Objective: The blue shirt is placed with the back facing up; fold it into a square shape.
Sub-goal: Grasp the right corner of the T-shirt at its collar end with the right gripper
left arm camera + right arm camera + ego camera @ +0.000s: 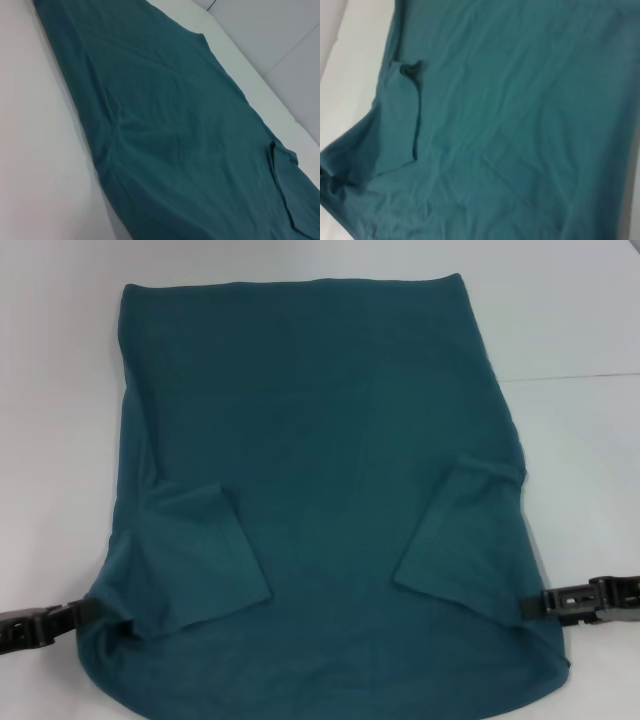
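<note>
Two tools (110,616) (532,604), one blue shirt (320,470)

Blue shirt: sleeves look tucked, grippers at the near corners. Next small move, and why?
Probably make sure the right gripper is closed on the near right edge first. The blue shirt lies flat with both sleeves folded inward, and the left gripper and right gripper sit at its near left and right edges, so a half fold looks due. The left has gripped; whether the right has is unclear.
</note>
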